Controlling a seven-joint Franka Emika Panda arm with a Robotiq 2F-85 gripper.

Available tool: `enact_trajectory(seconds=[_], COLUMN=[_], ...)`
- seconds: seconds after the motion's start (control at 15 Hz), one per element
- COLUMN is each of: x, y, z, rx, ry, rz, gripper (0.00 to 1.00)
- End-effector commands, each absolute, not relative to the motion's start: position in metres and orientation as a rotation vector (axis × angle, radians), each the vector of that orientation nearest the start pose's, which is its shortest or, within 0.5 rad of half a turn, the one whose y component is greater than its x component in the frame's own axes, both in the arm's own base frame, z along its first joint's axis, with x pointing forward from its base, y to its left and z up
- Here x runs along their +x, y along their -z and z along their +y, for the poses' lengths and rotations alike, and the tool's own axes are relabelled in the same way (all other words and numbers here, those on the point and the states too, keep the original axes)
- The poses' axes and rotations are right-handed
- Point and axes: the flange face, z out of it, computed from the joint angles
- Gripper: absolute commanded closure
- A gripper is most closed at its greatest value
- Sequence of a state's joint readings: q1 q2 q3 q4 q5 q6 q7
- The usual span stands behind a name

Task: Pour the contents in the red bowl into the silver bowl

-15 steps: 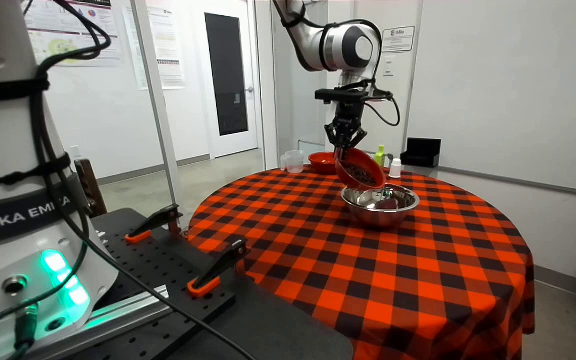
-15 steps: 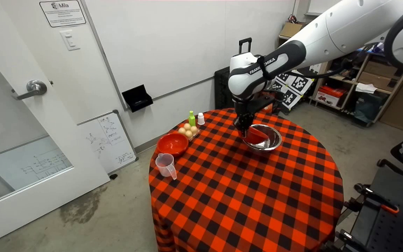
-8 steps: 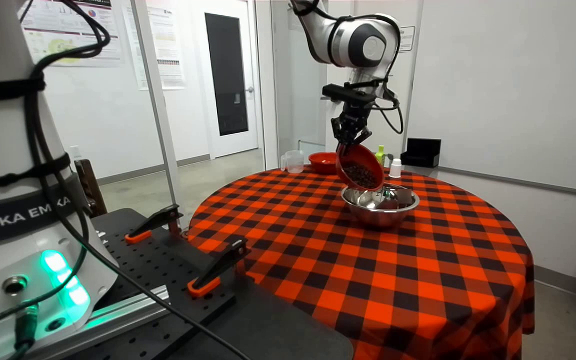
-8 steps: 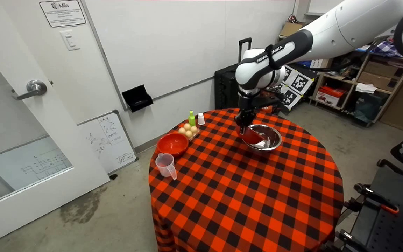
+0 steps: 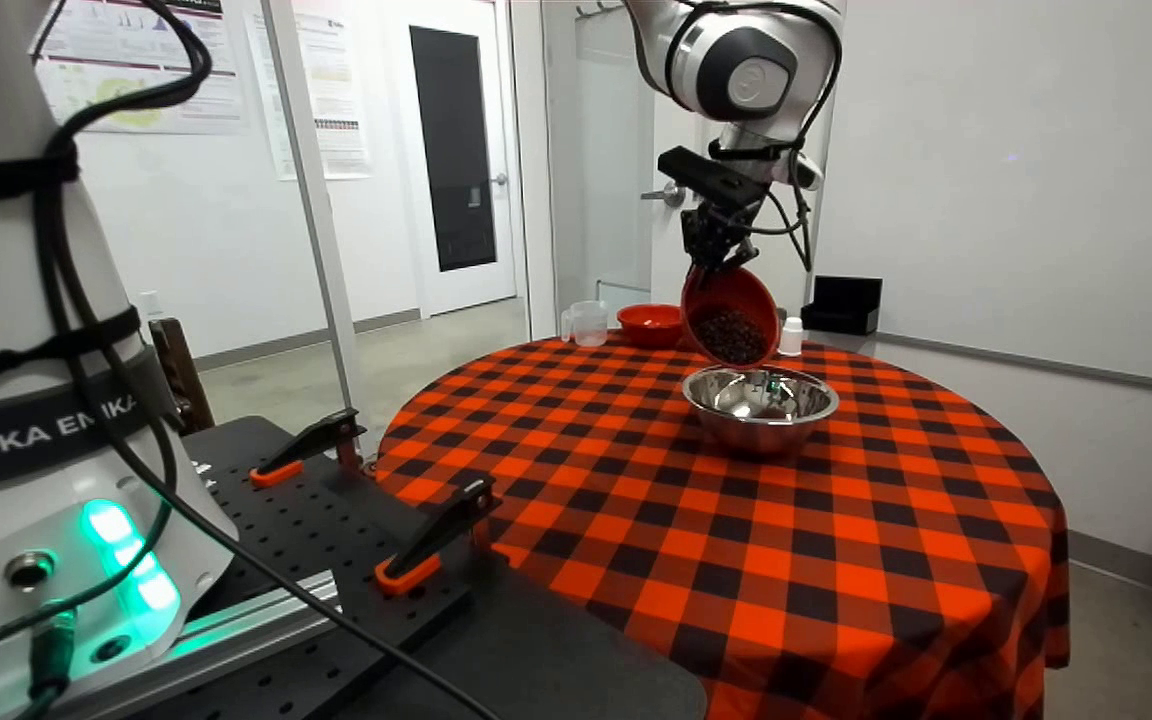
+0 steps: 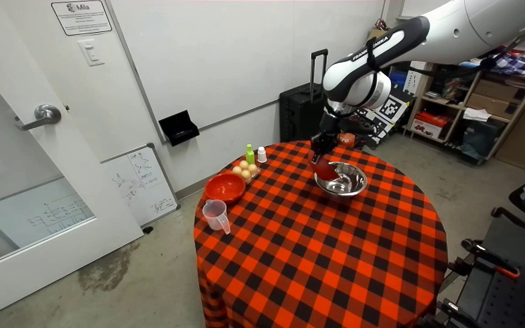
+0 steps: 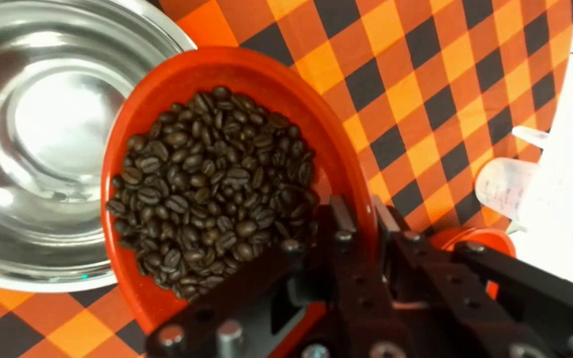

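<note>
The dark-red bowl (image 5: 724, 287) hangs tilted in the air, its open side turned down toward the silver bowl (image 5: 761, 432). It shows in an exterior view (image 6: 324, 169) and in the wrist view (image 7: 227, 67). Dark coffee beans (image 7: 217, 194) fill much of it and lie toward its lower side. My gripper (image 7: 361, 209) is shut on the red bowl's rim, one finger inside and one outside. The silver bowl stands on the table below and beside the red bowl's low rim, also in the wrist view (image 7: 57, 129). Its visible inside is bare shiny metal.
On the checked table (image 6: 317, 255) stand an orange-red bowl (image 6: 225, 187), a clear measuring cup (image 6: 215, 214), several eggs in a carton (image 6: 245, 170), a green bottle (image 6: 249, 154) and a white cup (image 6: 261, 154). A black holder (image 6: 179, 128) is on the wall.
The gripper has tilted the red bowl more steeply and raised it a little. More of the silver bowl's inside now shows in both exterior views. The silver bowl has not moved.
</note>
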State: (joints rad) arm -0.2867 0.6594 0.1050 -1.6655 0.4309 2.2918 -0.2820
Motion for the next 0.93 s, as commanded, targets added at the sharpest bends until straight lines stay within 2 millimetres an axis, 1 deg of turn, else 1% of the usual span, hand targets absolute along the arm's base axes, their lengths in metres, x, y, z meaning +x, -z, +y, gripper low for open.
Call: enact_trajectory(seconds=[0.0,0.2,0.4,0.67,0.87], x=[0.647,0.631,0.622,0.603,0.596], y=[-0.244,-0.247,-0.249,-0.247,-0.246], z=[-0.13,-0.136,-0.143,-0.151,-0.156], rx=[-2.675,-2.61,-2.527,-2.467,-2.443], ry=[0.19,0.249,0.301,0.364,0.39], rz=[0.324,0.35,0.339,0.338,0.336], gripper=[0.97,0.97,0.97,0.97,0.97])
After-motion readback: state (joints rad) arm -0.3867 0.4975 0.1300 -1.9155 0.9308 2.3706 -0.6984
